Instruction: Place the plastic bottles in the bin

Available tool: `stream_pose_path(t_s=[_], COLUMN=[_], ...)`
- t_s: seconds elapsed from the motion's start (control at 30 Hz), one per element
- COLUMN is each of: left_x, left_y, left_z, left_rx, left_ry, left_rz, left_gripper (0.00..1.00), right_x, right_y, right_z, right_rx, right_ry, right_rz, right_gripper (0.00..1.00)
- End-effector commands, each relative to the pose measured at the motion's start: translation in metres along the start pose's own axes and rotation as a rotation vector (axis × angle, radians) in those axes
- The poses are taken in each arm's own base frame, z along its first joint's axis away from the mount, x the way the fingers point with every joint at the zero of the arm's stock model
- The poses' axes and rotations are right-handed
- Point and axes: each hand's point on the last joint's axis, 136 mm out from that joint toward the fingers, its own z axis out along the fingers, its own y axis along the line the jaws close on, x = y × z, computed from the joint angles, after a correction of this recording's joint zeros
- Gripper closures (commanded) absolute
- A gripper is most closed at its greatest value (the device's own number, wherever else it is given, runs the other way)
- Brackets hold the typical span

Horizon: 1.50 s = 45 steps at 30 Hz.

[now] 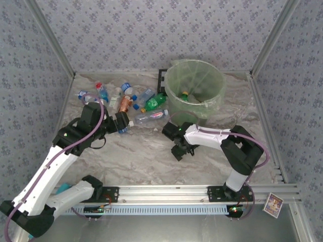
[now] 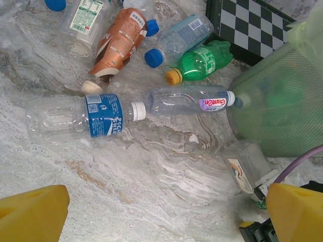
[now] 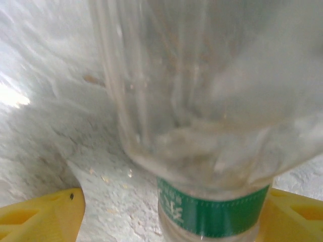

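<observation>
From above, the bin stands at the table's far edge, right of centre. The plastic bottles lie scattered just left of it, with a black rack behind. The left gripper hovers at the heap's near edge and the right gripper is before the bin.

Left wrist: the jaws are spread wide and empty, and a blue-labelled bottle lies ahead.

Right wrist: the jaws stand open either side of a green-labelled bottle, with one finger clear of it.

White L arm stretched to centre-left, L pincer spread wide. White R arm folded mid-frame, R pincer jaws apart.
</observation>
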Motion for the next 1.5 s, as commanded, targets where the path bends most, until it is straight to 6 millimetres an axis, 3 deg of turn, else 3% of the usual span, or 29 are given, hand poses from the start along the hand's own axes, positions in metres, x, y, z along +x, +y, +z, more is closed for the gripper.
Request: stream_pose_path(t_s=[0.0, 0.17, 0.33, 0.5, 0.77, 0.87, 1.1, 1.47], left_x=[-0.013, -0.012, -0.011, -0.011, -0.011, -0.010, -0.009, -0.015], left_y=[-0.002, -0.001, -0.001, 0.000, -0.001, 0.000, -0.001, -0.007], left_z=[-0.012, -0.010, -0.011, -0.012, -0.012, -0.013, -0.013, -0.020], left_rx=[-0.002, -0.006, -0.004, -0.008, -0.002, 0.001, 0.024, 0.062], left_ry=[-0.042, -0.036, -0.032, -0.035, -0.035, -0.038, -0.053, -0.086], left_rz=[-0.001, 0.007, 0.012, 0.017, 0.018, 0.017, 0.019, 0.096], left_gripper=[0.00, 0.00, 0.00, 0.00, 0.00, 0.00, 0.00, 0.00], right_x=[-0.033, -0.037, -0.029, -0.024, -0.023, -0.025, -0.034, -0.071], right_y=[-0.004, -0.006, -0.005, -0.001, 0.003, 0.004, 0.009, 0.004], right_z=[-0.011, -0.009, 0.005, 0.006, -0.008, -0.020, -0.067, -0.189], right_rx=[0.007, -0.023, -0.024, -0.027, -0.011, -0.001, 0.036, 0.055], right_ry=[-0.101, -0.090, -0.042, -0.041, -0.067, -0.092, -0.178, -0.414], right_rz=[0.040, 0.061, 0.062, 0.065, 0.050, 0.049, 0.044, 0.114], right_gripper=[0.18, 0.24, 0.28, 0.29, 0.56, 0.59, 0.65, 0.65])
